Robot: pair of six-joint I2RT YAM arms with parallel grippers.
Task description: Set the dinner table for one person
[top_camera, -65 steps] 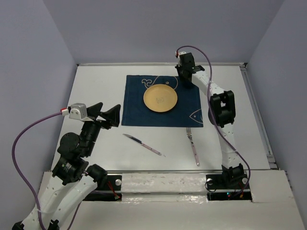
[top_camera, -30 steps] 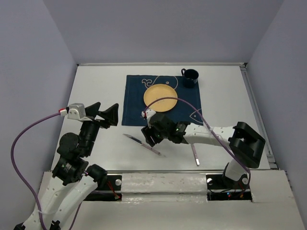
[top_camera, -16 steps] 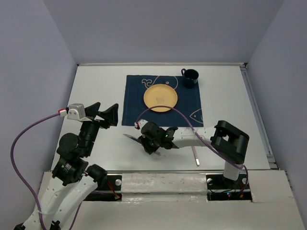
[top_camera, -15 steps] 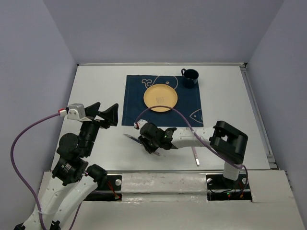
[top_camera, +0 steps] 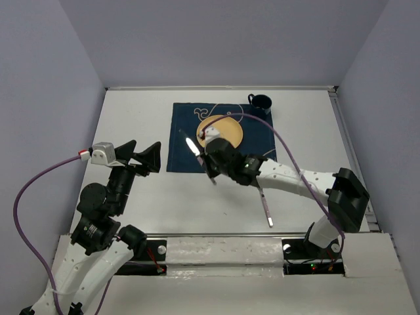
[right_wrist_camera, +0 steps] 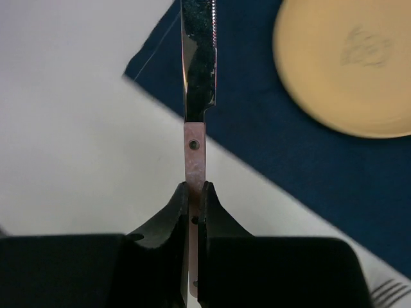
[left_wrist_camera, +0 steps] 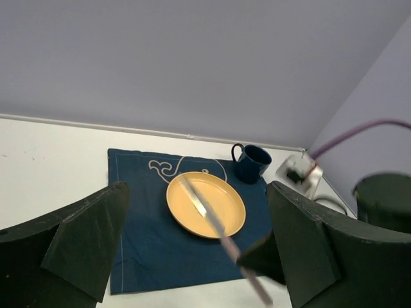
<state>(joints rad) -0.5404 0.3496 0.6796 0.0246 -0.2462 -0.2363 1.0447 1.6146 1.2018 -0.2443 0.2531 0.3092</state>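
Right claw [right_wrist_camera: 194, 190] pinching knife [right_wrist_camera: 198, 64] — over placemat [right_wrist_camera: 257, 144] edge, left claw [left_wrist_camera: 196, 247] agape

Dinner table [top_camera: 131, 118]: white, bore everything below.
Placemat [top_camera: 178, 152]: navy, lay at the far middle.
Plate [top_camera: 230, 128]: yellow, sat on the placemat.
Mug [top_camera: 260, 104]: dark, stood at the placemat's far right corner.
Knife [top_camera: 191, 145]: clamped in the right gripper [top_camera: 207, 165], blade pointing far-left over the placemat.
Fork [top_camera: 264, 203]: lay near-right of the placemat.
Left gripper [top_camera: 141, 156]: jaws spread, empty, at near left.

R tool [top_camera: 208, 167] lifted knife [top_camera: 191, 144].
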